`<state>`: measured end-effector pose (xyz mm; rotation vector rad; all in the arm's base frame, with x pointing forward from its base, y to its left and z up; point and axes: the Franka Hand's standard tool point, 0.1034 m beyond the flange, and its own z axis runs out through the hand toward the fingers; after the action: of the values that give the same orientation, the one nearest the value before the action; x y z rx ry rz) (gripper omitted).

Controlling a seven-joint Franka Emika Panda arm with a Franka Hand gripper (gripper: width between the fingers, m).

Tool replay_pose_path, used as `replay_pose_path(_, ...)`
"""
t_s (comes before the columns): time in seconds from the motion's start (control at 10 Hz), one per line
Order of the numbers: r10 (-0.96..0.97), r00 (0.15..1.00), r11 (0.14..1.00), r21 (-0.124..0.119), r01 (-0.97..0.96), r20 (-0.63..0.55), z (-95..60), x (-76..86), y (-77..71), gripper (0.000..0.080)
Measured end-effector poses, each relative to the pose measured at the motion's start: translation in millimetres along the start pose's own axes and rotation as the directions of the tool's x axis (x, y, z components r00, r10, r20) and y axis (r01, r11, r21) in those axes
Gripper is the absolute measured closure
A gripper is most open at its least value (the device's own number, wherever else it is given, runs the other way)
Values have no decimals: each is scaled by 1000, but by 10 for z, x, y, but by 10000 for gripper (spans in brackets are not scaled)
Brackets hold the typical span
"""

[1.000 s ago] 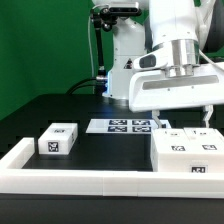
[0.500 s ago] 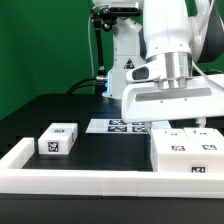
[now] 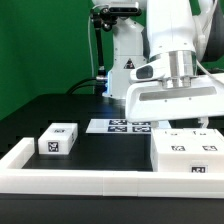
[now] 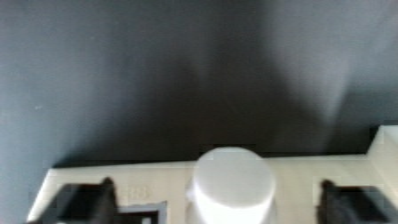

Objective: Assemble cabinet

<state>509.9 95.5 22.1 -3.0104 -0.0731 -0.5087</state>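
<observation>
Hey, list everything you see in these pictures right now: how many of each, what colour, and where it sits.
small cabinet block: one, white with black-and-white tags, toward the exterior view's left, standing alone
large cabinet block: one, white, several tags on top, at the exterior view's right, in front of the gripper
marker board: one, white with tags, flat at mid-table
border rail: one, white, along the table's near edge
table: one, black
backdrop: one, green, behind
arm: one, white
gripper: one, dark fingers, open

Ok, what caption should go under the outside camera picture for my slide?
Open gripper lowered behind the large cabinet block, with a small block lying apart.
</observation>
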Motion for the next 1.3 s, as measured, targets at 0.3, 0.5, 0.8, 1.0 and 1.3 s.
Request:
replay_pose_path(0.3,0,1000,1000,0,0,0,0,-1,-1,586)
replay_pose_path(0.5,0,1000,1000,0,0,0,0,-1,-1,584)
replay_pose_path(0.8,0,1000,1000,0,0,0,0,-1,-1,584)
replay_pose_path(1.0,0,1000,1000,0,0,0,0,-1,-1,584)
replay_pose_path(1.3,0,1000,1000,0,0,0,0,-1,-1,584)
